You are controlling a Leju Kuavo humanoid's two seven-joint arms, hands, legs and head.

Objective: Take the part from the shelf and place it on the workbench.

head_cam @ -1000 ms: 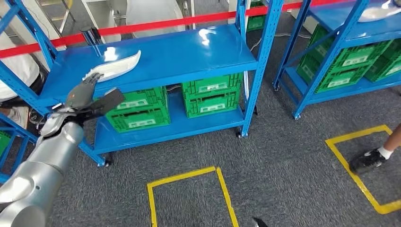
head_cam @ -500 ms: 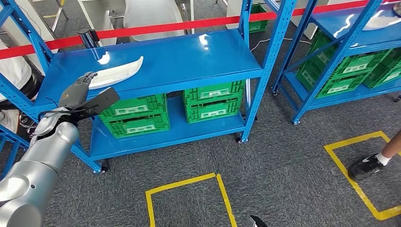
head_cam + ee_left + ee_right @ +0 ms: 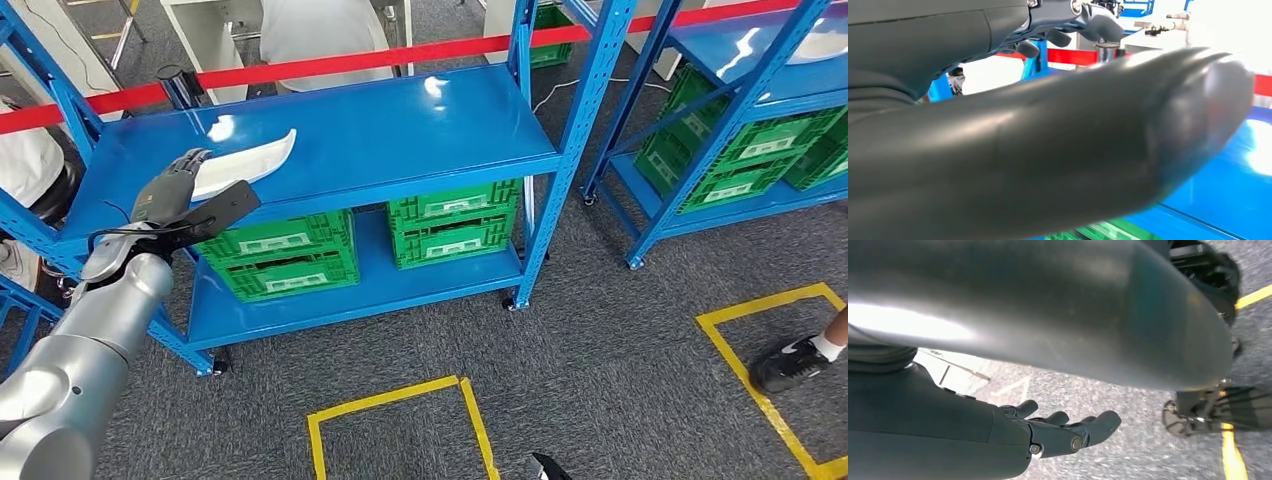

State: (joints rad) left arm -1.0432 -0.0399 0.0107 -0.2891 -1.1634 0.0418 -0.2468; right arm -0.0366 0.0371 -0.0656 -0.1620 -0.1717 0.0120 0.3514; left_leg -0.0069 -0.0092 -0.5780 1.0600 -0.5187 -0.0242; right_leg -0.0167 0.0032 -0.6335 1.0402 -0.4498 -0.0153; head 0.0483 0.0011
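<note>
A white curved part lies on the top board of the blue shelf, near its left end. My left hand is raised in front of the shelf's left edge, just short of the part, fingers stretched toward it and the thumb held apart; nothing is in it. In the left wrist view the thick grey thumb crosses the picture with the dark fingers beyond it. My right hand hangs low over the grey carpet with its fingers apart, holding nothing.
Green crates sit on the shelf's lower board. A red barrier tape runs behind the shelf. A second blue shelf with green crates stands to the right. Yellow floor squares mark the carpet. A person's shoe stands at the right.
The camera has shifted a little, so the whole scene sits slightly differently. My left hand has risen and come closer to the white part.
</note>
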